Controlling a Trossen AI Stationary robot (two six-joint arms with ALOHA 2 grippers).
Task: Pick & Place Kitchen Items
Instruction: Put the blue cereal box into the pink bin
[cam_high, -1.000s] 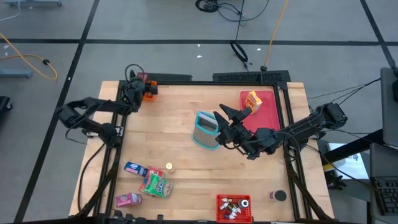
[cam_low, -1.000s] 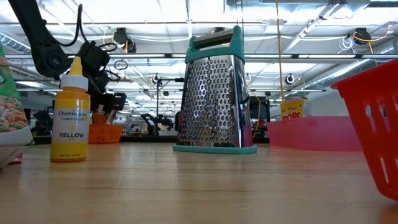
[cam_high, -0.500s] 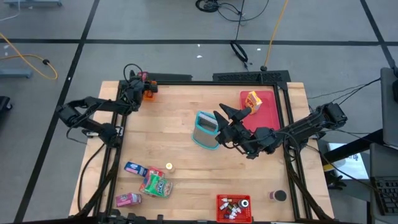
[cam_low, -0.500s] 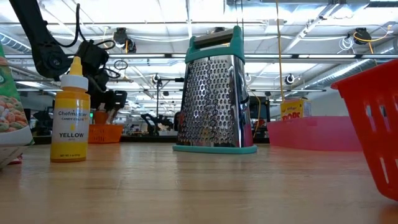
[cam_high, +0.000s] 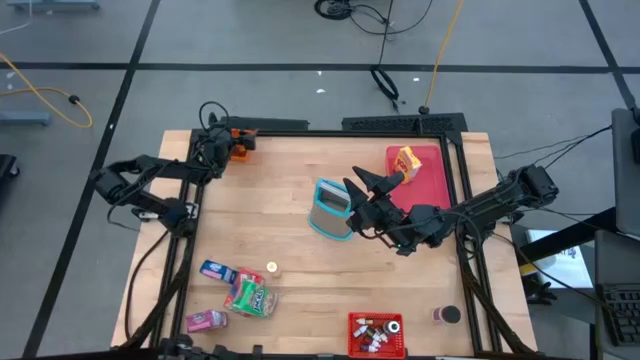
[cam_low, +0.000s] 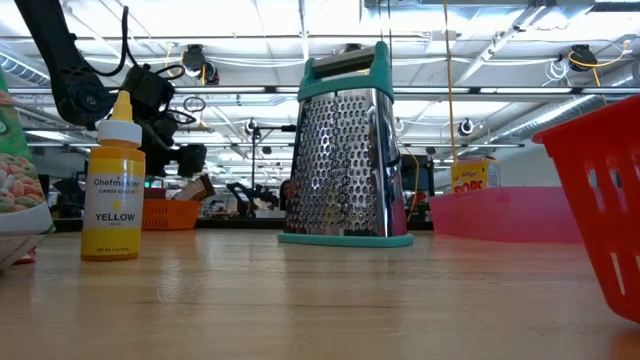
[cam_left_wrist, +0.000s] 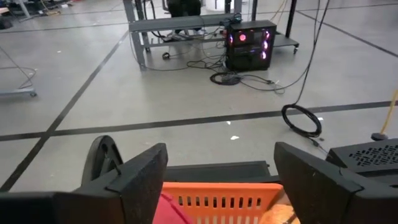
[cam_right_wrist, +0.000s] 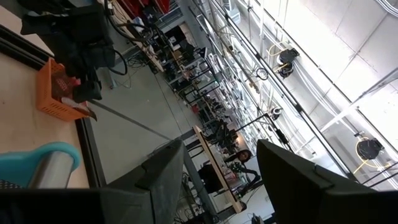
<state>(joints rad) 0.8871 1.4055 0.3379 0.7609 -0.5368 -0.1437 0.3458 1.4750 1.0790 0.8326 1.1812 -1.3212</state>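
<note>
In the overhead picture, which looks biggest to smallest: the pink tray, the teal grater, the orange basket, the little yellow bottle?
1. Pink tray
2. Grater
3. Orange basket, partly hidden by the left gripper
4. Yellow bottle

Your wooden desk (cam_high: 290, 240) carries a teal grater (cam_high: 331, 208), a pink tray (cam_high: 432, 175), an orange basket (cam_high: 240, 146), a red bin (cam_high: 377, 335), snack packets (cam_high: 235, 293), a yellow bottle (cam_low: 112, 180) and a dark-lidded canister (cam_high: 447, 315).

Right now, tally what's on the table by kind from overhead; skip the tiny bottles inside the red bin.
Snack packets: 3 (blue, green, pink)
Bins: 2 (orange, red)
Grater: 1
Yellow bottle: 1
Canister: 1
Pink tray: 1
Yellow box: 1
Total: 10
</note>
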